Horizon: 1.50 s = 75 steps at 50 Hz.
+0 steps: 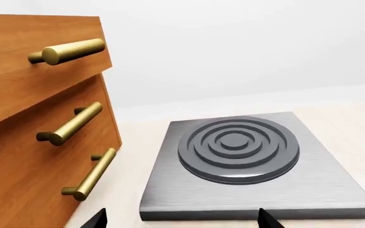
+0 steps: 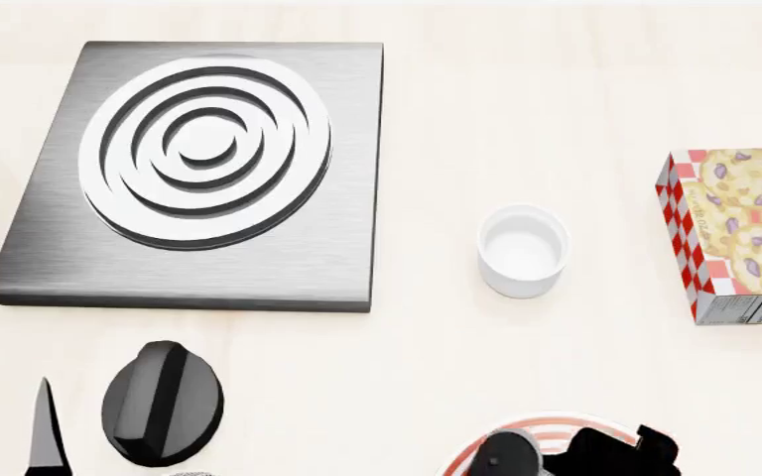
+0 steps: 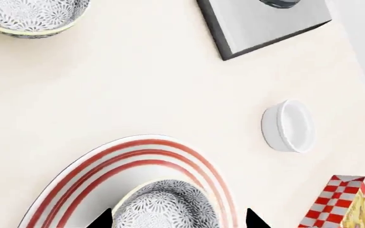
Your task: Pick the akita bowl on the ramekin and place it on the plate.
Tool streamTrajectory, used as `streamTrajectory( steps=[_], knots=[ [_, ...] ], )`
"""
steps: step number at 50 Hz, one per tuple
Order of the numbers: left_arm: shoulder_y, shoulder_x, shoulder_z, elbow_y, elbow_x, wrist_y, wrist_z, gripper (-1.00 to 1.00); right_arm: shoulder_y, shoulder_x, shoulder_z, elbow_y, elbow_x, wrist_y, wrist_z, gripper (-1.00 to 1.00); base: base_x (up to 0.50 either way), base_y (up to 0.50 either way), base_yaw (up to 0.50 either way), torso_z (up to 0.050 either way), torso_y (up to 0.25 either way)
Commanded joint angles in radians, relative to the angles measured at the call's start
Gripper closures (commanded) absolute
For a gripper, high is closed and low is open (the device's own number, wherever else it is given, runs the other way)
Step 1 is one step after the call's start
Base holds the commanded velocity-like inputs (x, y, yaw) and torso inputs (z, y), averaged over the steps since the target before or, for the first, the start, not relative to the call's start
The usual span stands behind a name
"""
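The akita bowl, grey-black speckled outside, sits on the red-ringed plate. My right gripper is open, with one fingertip on each side of the bowl and a gap showing on one side. The plain white ramekin stands alone with nothing on it, also seen in the right wrist view as the ramekin. In the head view only the plate's rim shows, under my right arm. My left gripper is open on nothing, in front of the hob.
A second speckled bowl stands apart from the plate. A grey hob slab with ring burner lies at the far left, with a black knob in front of it. A wooden drawer cabinet stands beside the hob. A checked snack box lies at the right.
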Motion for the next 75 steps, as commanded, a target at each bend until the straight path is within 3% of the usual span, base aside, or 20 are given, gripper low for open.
streamTrajectory(
  steps=[1,11,26,50,75],
  knots=[
    [0.020,-0.006,-0.007,-0.013,-0.008,0.066,0.028,-1.00,0.015,-0.216,0.231,-0.044,-0.123,-0.097,-0.111,-1.00,0.00,0.00,0.00,0.000,0.000],
    [0.018,-0.009,-0.008,-0.016,-0.012,0.071,0.027,-1.00,-0.088,-0.489,0.603,-0.044,0.035,-0.348,-0.023,-1.00,0.00,0.00,0.00,0.000,0.000],
    [0.025,-0.016,-0.024,-0.004,-0.027,0.069,0.020,-1.00,-0.170,-0.634,0.830,-0.044,0.308,-0.474,0.181,-1.00,0.00,0.00,0.00,0.000,0.044],
    [0.026,-0.035,-0.004,0.005,-0.012,0.075,0.020,-1.00,-0.312,-0.626,1.080,-0.015,0.903,-0.642,0.637,-1.00,0.00,0.00,0.00,0.000,0.250],
    [0.025,-0.040,0.003,-0.005,-0.014,0.099,0.020,-1.00,-0.414,-0.619,1.259,0.001,1.287,-0.793,0.827,-1.00,0.00,0.00,0.00,0.000,0.250]
  ],
)
